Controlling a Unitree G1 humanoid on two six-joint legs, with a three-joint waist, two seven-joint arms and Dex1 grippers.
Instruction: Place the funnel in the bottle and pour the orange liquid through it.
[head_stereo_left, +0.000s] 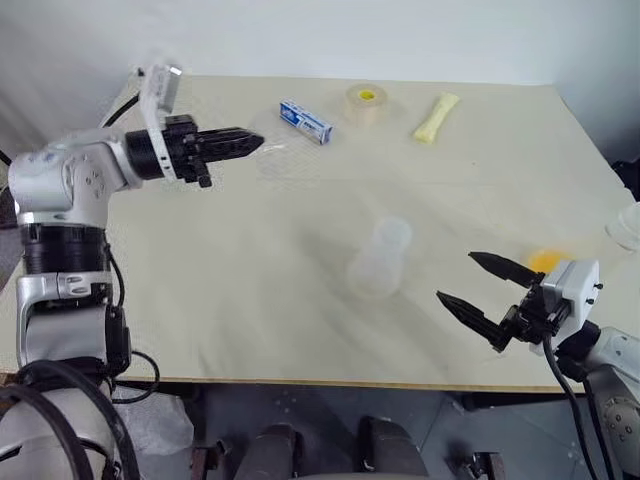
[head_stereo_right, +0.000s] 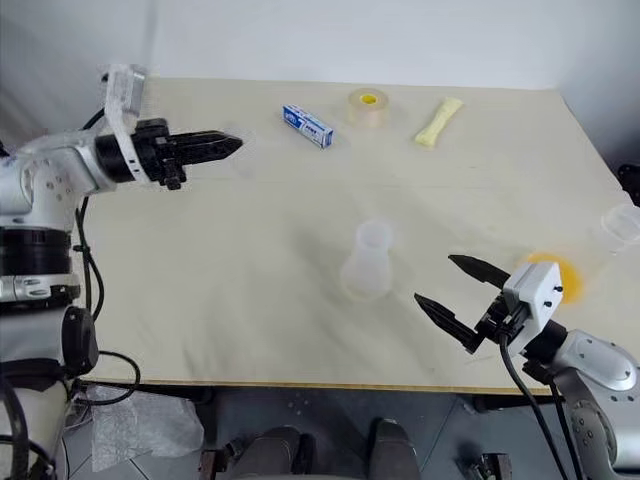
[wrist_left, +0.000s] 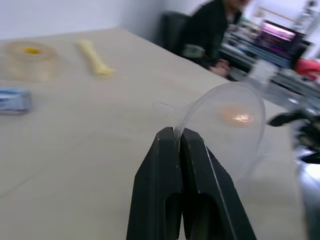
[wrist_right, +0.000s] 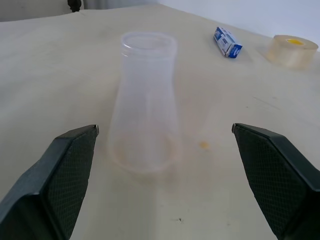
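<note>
- Funnel (wrist_left: 227, 120) is sitting clamped by its rim between the two black fingers of the left gripper (head_stereo_left: 245, 143), which is hanging above the table (head_stereo_left: 200, 300) at about ten o'clock from the bottle.
- The funnel is almost see-through, so from the head views I am only guessing its faint outline just past the fingertips.
- The bottle (head_stereo_left: 380, 258) is standing upright near the middle of the table, its neck open, with nothing in it yet as far as I can see.
- The right gripper (head_stereo_right: 458, 295) is waiting with its fingers spread wide and holding nothing, near the bottle at about four o'clock from it.
- The orange liquid (head_stereo_right: 560, 275) is showing as a yellow-orange patch near the right edge of the table, at about three o'clock from the bottle; I cannot tell its vessel clearly.
- A tape roll (head_stereo_left: 366, 103), a blue box (head_stereo_left: 305, 121) and a pale yellow packet (head_stereo_left: 436, 117) are lying along the far side, at eleven to one o'clock.
- In my judgement the funnel is picked up, but seating it in the neck and all the pouring are still left.
</note>
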